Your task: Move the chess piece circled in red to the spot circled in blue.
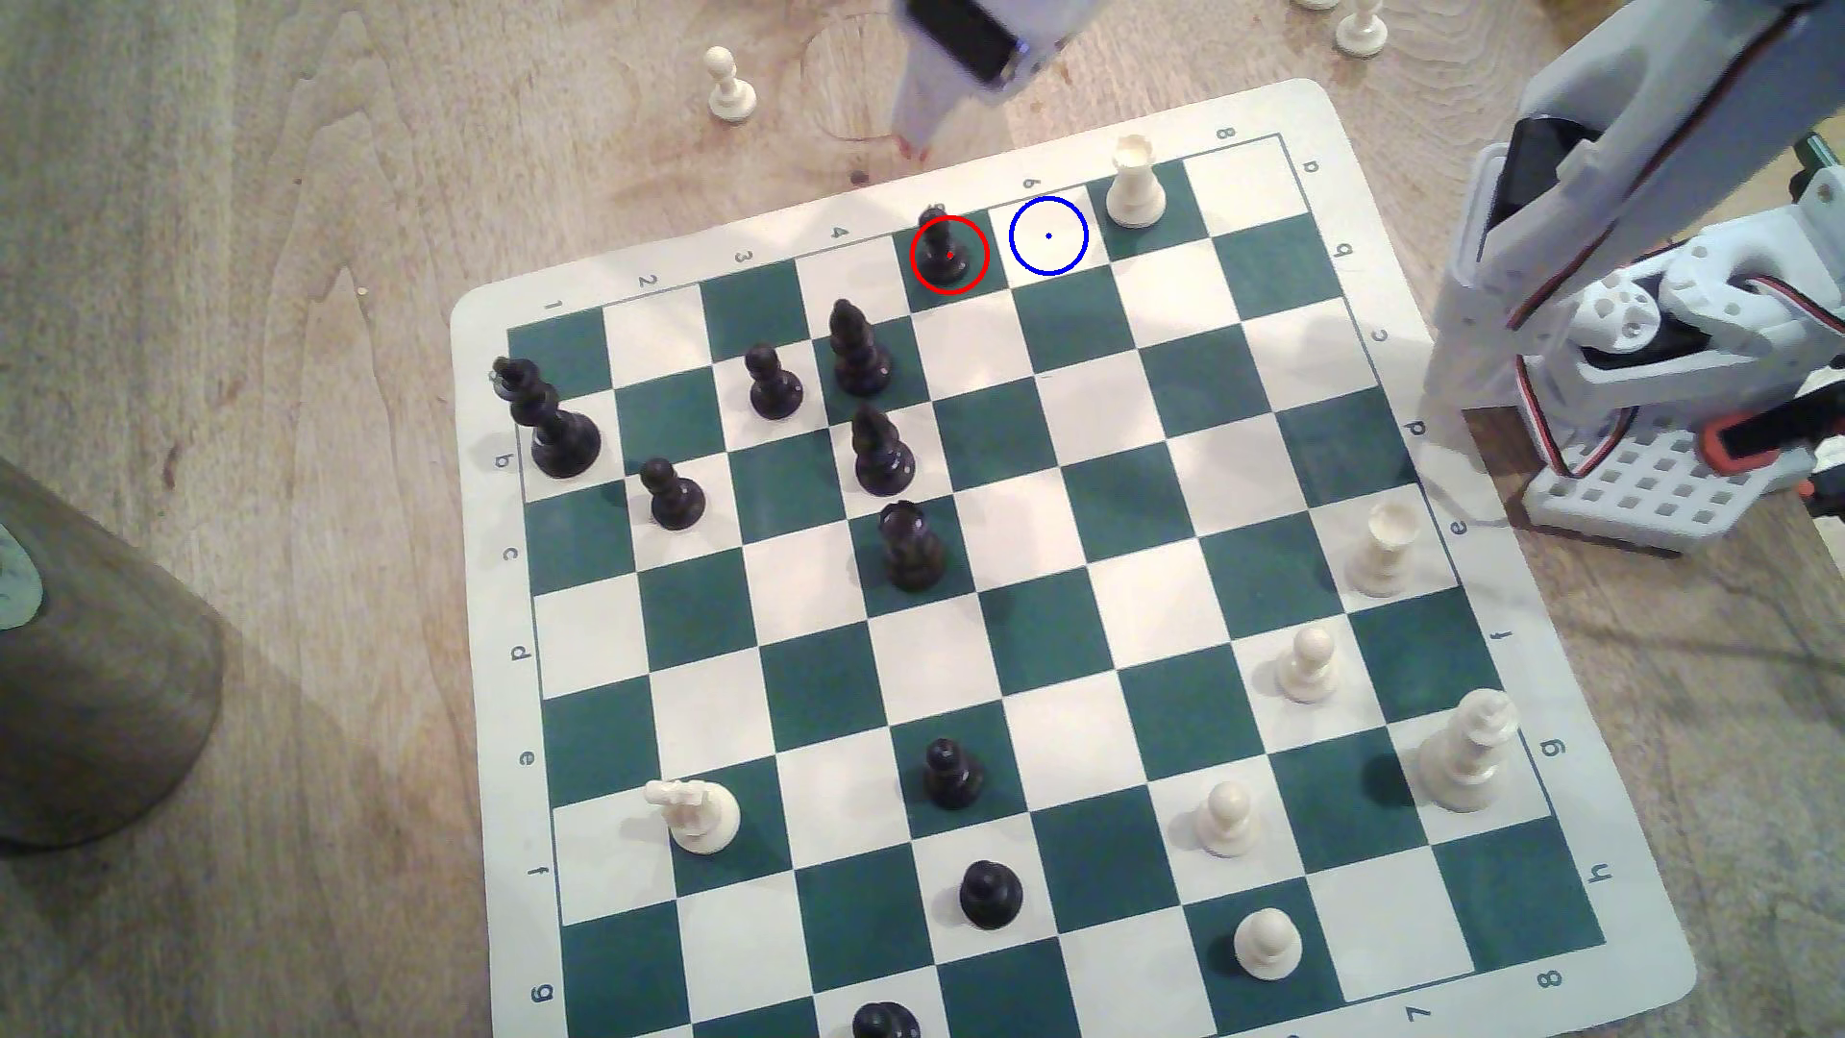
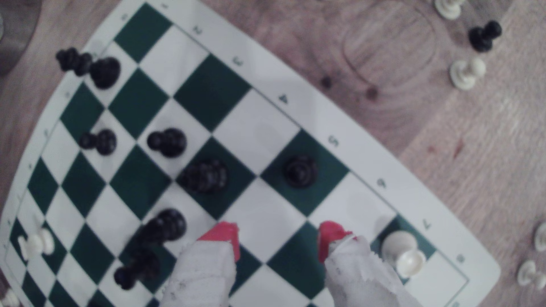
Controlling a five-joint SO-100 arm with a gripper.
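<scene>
The pawn (image 1: 946, 250) stands on a green square in the board's (image 1: 1058, 998) far row, ringed in red. The spot (image 1: 1048, 237) is the white square just right of it in the exterior view. The hand (image 2: 277, 240) hovers above the board, red-tipped fingers (image 2: 221, 234) apart, holding nothing.

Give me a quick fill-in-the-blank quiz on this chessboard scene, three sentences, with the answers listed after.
1. The black pawn ringed in red stands on a dark ____ square.
2. The spot ringed in blue lies between that pawn and a white ____ on the board's edge row.
3. In the wrist view the end effector has its red-tipped fingers spread ____, holding nothing.

Missing words: green; rook; open
</scene>
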